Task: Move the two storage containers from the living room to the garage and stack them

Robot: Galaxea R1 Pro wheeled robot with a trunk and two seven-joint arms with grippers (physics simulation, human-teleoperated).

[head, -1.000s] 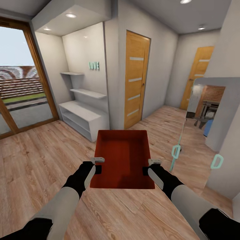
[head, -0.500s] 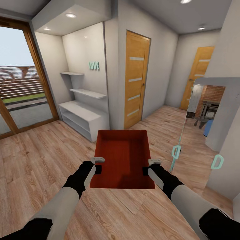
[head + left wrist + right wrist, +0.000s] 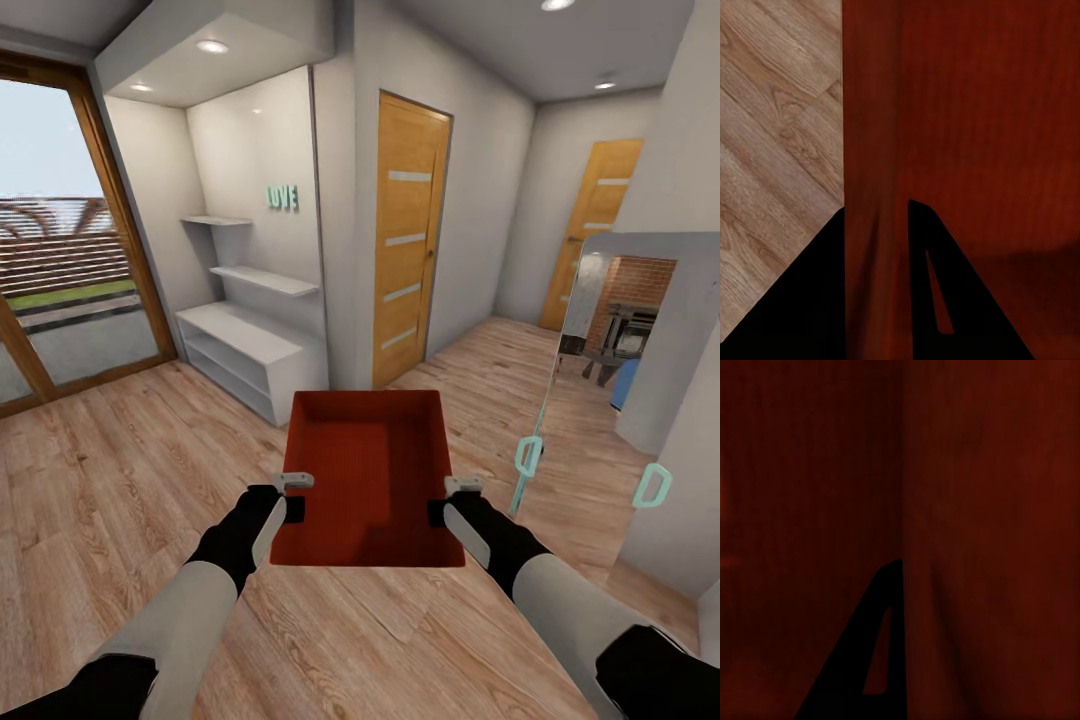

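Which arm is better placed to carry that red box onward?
Neither alone. The left end effector grips the storage container's left wall and the right end effector its right wall, level with each other, so both probably carry it together.

Outdoor scenery beyond the glass door [image 3: 60,290] not shifted; the slatted fence still where it was.
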